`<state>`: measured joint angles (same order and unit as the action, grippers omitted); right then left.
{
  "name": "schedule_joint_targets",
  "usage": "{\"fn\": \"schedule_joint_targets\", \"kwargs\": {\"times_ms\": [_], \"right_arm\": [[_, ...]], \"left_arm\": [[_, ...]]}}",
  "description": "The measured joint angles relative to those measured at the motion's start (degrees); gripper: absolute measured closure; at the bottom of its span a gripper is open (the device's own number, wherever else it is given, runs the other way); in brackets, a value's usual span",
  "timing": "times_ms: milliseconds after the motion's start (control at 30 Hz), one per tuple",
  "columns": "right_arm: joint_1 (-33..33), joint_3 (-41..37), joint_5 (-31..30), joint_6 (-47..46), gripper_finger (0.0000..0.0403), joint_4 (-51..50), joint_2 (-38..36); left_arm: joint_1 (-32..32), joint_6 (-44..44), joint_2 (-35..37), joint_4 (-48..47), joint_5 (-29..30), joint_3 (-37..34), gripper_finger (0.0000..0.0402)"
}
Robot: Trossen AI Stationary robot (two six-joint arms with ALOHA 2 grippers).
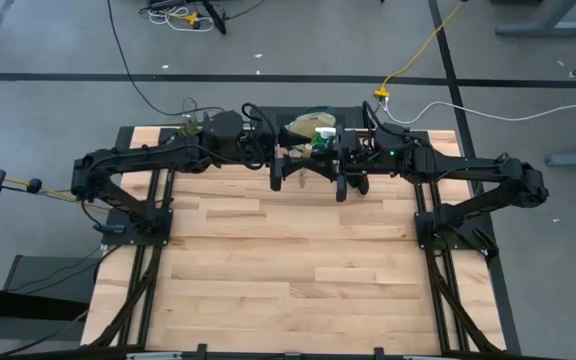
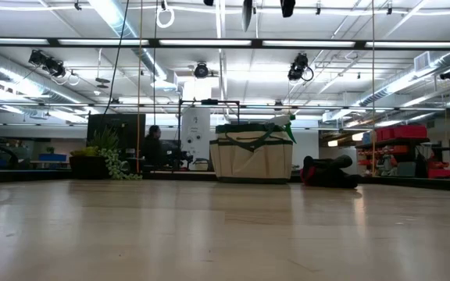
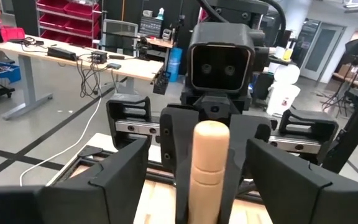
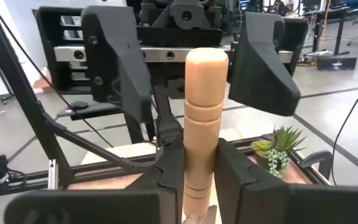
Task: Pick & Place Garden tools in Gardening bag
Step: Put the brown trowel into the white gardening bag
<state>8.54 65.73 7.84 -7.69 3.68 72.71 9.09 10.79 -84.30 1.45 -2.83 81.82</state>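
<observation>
My right gripper (image 4: 202, 180) is shut on an upright wooden tool handle (image 4: 205, 112), high above the far middle of the table. The tool's head shows below the fingers. My left gripper (image 3: 207, 186) faces it, open, with one finger on each side of the handle and not touching it. In the high view they are my left gripper (image 1: 298, 168) and my right gripper (image 1: 343, 170). The beige bag with green trim (image 2: 252, 156) stands on its base at the far edge; a green item (image 2: 287, 126) shows at its top. A red-and-black glove (image 2: 330, 172) lies on the table beside it. My right gripper pinches the lower part of the wooden handle (image 4: 201, 163) between its two fingers. The fingers come level from the table's right and lie across the handle. The handle stands upright, its rounded end (image 4: 206, 61) up, lifted clear of the table.
A small leafy plant (image 2: 104, 160) stands at the far left, also in the high view (image 1: 190, 125). The bag in the high view (image 1: 308, 127) sits just behind the two grippers. The wooden tabletop (image 1: 288, 270) stretches toward the near edge. A person (image 2: 153, 144) is in the room beyond.
</observation>
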Motion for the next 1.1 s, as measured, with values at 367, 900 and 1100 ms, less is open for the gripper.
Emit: {"fn": "schedule_joint_targets", "kwargs": {"times_ms": [367,900,1100], "right_arm": [[0.0,0.0,0.2,0.1,0.0348,0.0,0.0],[0.0,0.0,0.2,0.1,0.0347,-0.4,0.0],[0.0,0.0,0.2,0.1,0.0347,-0.4,0.0]], "left_arm": [[-0.7,0.0,-0.2,-0.1,-0.8,0.0,0.0172],[-0.6,0.0,-0.2,-0.2,-0.7,0.0,0.0266],[-0.6,0.0,-0.2,-0.2,-0.7,0.0,0.0292]]}}
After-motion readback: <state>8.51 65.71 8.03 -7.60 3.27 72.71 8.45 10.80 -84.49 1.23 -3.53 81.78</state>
